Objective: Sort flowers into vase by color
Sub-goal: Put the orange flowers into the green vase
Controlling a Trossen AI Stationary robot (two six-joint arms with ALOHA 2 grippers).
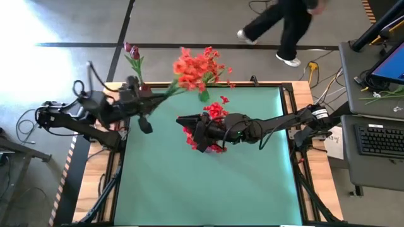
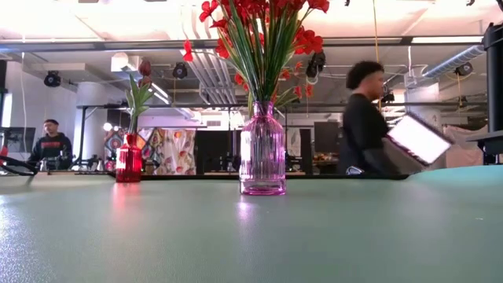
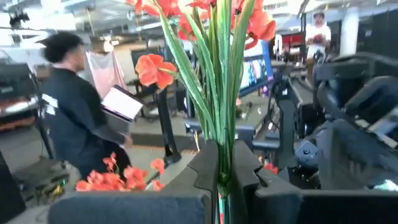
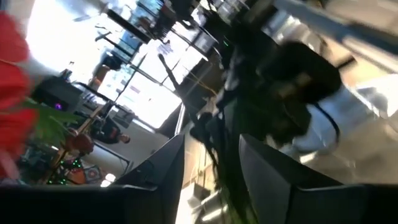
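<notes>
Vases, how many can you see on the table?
2. A pink glass vase stands mid-table, full of red flowers. A small red vase stands near the far left corner, holding dark buds. Others may be hidden by the arms.

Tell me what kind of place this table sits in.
Probably a robotics lab or open workshop: exposed ceiling ducts, a desk with a keyboard beside the table, and a person walking past carrying a laptop.

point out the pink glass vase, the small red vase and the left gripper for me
pink glass vase (image 2: 262,161): low view, on its ribbed body.
small red vase (image 2: 128,163): low view, on its body.
left gripper (image 3: 224,171): left wrist view, between its fingertips, shut on the orange-red flowers' stems.
</notes>
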